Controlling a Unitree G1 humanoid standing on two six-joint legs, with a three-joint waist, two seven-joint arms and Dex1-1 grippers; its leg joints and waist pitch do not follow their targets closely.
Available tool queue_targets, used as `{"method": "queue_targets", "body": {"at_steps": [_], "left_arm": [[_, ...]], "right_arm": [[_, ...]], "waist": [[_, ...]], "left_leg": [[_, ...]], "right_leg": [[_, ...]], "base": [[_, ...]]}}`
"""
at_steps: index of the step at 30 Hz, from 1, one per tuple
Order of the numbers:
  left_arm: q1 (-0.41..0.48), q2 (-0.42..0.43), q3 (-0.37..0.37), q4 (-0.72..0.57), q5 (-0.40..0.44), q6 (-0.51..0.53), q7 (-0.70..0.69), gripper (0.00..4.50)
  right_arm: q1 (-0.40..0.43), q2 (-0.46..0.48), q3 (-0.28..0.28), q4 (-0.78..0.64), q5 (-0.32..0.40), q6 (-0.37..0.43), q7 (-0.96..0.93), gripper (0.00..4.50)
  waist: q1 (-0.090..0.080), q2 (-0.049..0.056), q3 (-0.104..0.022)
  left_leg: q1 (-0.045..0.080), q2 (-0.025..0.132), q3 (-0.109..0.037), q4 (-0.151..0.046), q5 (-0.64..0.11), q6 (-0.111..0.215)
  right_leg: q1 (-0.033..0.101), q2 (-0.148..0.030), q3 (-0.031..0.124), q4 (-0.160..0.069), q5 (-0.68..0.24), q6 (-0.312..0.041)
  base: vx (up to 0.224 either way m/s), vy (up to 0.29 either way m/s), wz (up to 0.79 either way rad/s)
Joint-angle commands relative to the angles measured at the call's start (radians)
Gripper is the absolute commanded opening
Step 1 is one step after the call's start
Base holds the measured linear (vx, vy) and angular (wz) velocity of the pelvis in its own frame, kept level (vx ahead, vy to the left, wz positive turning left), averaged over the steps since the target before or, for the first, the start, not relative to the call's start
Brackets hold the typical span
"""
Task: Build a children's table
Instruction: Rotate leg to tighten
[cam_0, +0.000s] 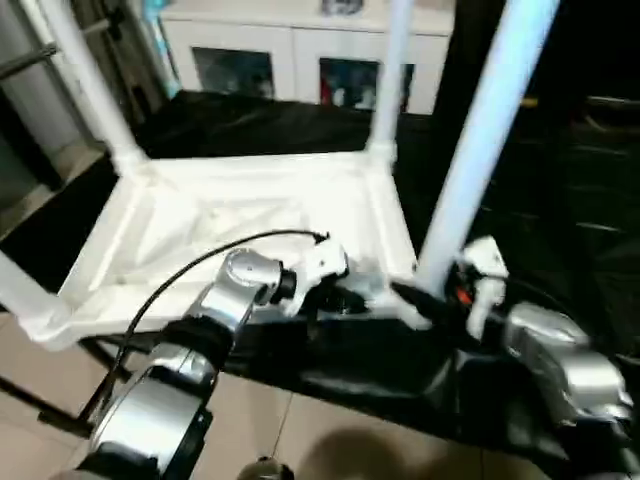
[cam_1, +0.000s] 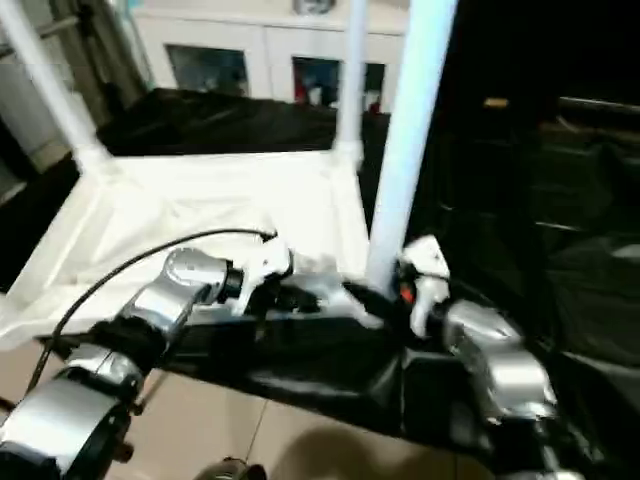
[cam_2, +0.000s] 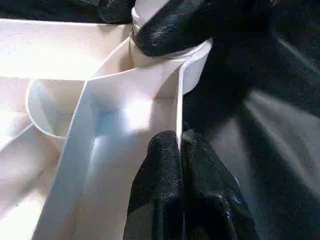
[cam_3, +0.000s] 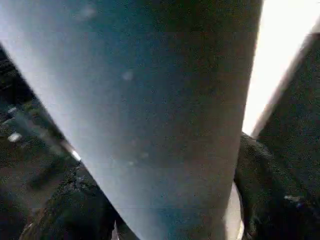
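Left end effector (cam_2: 181, 150) pinching tabletop (cam_0: 250, 215) rim

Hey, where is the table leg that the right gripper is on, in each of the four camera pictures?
Left eye: near leg, rising right of centre from the top's near right corner.
Right eye: same leg, just right of centre.
Left wrist: its base in the corner socket, ringed by black fingers.
Right wrist: the tube close up.
Shared landmark: that corner socket.
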Motion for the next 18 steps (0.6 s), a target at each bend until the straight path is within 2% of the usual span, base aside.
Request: {"method": "queue_targets", "body": {"at_steps": [1, 4, 5, 6, 7, 8, 10, 11, 12, 13, 15, 18], "left_arm": [[-0.063, -0.079, 0.006, -0.004, -0.018, 0.000, 0.072, 0.00], [-0.082, -0.102, 0.011, 0.013, -0.014, 0.008, 0.121, 0.00], [-0.099, -0.125, 0.017, 0.028, -0.013, 0.018, 0.168, 0.00], [-0.123, -0.160, 0.028, 0.049, -0.015, 0.030, 0.231, 0.00], [-0.123, -0.160, 0.028, 0.049, -0.015, 0.030, 0.231, 0.00], [-0.131, -0.177, 0.034, 0.056, -0.019, 0.029, 0.249, 0.00], [-0.133, -0.184, 0.037, 0.057, -0.023, 0.020, 0.243, 0.00], [-0.136, -0.189, 0.038, 0.063, -0.025, 0.008, 0.236, 0.00], [-0.135, -0.187, 0.036, 0.065, -0.024, -0.003, 0.220, 0.00], [-0.135, -0.187, 0.036, 0.065, -0.024, -0.003, 0.220, 0.00], [-0.126, -0.172, 0.032, 0.065, -0.026, -0.016, 0.188, 0.00], [-0.113, -0.149, 0.027, 0.057, -0.028, -0.024, 0.149, 0.00]], "right_arm": [[-0.012, 0.064, 0.059, 0.071, -0.058, 0.022, -0.093, 2.64], [-0.034, 0.102, 0.046, 0.105, -0.064, 0.031, -0.160, 2.64], [-0.061, 0.137, 0.030, 0.138, -0.066, 0.032, -0.224, 2.64], [-0.108, 0.197, -0.005, 0.196, -0.073, 0.022, -0.336, 2.64], [-0.108, 0.197, -0.005, 0.196, -0.073, 0.022, -0.336, 2.64], [-0.132, 0.224, -0.021, 0.226, -0.076, 0.007, -0.379, 2.64], [-0.138, 0.235, -0.013, 0.227, -0.071, -0.014, -0.360, 2.64], [-0.143, 0.248, -0.008, 0.224, -0.058, -0.030, -0.334, 2.64], [-0.144, 0.259, -0.013, 0.210, -0.027, -0.028, -0.298, 3.19], [-0.144, 0.259, -0.013, 0.210, -0.027, -0.028, -0.298, 3.33], [-0.139, 0.247, -0.012, 0.198, -0.027, -0.028, -0.264, 3.39], [-0.123, 0.207, 0.009, 0.183, -0.045, -0.050, -0.217, 3.78]], "waist": [[-0.008, -0.018, -0.061], [-0.011, -0.020, -0.062], [-0.015, -0.015, -0.064], [-0.019, -0.015, -0.065], [-0.021, -0.014, -0.066], [-0.025, -0.018, -0.066], [-0.027, -0.016, -0.068], [-0.026, -0.018, -0.072], [-0.026, -0.017, -0.073], [-0.026, -0.016, -0.074], [-0.024, -0.018, -0.073], [-0.024, -0.017, -0.071]], "left_leg": [[0.027, 0.051, -0.027, -0.079, -0.327, 0.004], [0.027, 0.051, -0.027, -0.079, -0.319, 0.003], [0.025, 0.050, -0.026, -0.077, -0.306, 0.008], [0.024, 0.048, -0.025, -0.077, -0.303, 0.005], [0.027, 0.048, -0.025, -0.078, -0.306, 0.000], [0.026, 0.045, -0.026, -0.077, -0.305, -0.003], [0.021, 0.046, -0.025, -0.075, -0.280, 0.013], [0.018, 0.046, -0.024, -0.070, -0.227, 0.040], [0.017, 0.046, -0.024, -0.069, -0.215, 0.049], [0.018, 0.046, -0.022, -0.067, -0.200, 0.066], [0.018, 0.046, -0.021, -0.065, -0.197, 0.082], [0.021, 0.048, -0.021, -0.066, -0.217, 0.080]], "right_leg": [[0.032, -0.070, 0.039, -0.096, -0.360, -0.181], [0.034, -0.070, 0.041, -0.095, -0.328, -0.182], [0.034, -0.069, 0.041, -0.092, -0.289, -0.192], [0.033, -0.068, 0.040, -0.090, -0.281, -0.196], [0.031, -0.069, 0.040, -0.090, -0.282, -0.200], [0.036, -0.069, 0.038, -0.093, -0.291, -0.197], [0.041, -0.069, 0.039, -0.090, -0.253, -0.197], [0.045, -0.067, 0.039, -0.081, -0.158, -0.208], [0.045, -0.066, 0.038, -0.078, -0.134, -0.214], [0.046, -0.065, 0.037, -0.075, -0.101, -0.225], [0.048, -0.067, 0.036, -0.074, -0.097, -0.235], [0.047, -0.066, 0.036, -0.079, -0.138, -0.236]], "base": [[0.000, 0.000, 0.00], [0.000, 0.000, 0.00], [0.000, 0.000, 0.00], [0.000, 0.000, 0.00], [0.000, 0.000, 0.00], [0.000, 0.000, 0.00], [0.000, 0.000, 0.00], [0.000, 0.000, 0.00], [0.000, 0.000, 0.00], [0.000, 0.000, 0.00], [0.000, 0.000, 0.00], [0.000, 0.000, 0.00]]}}
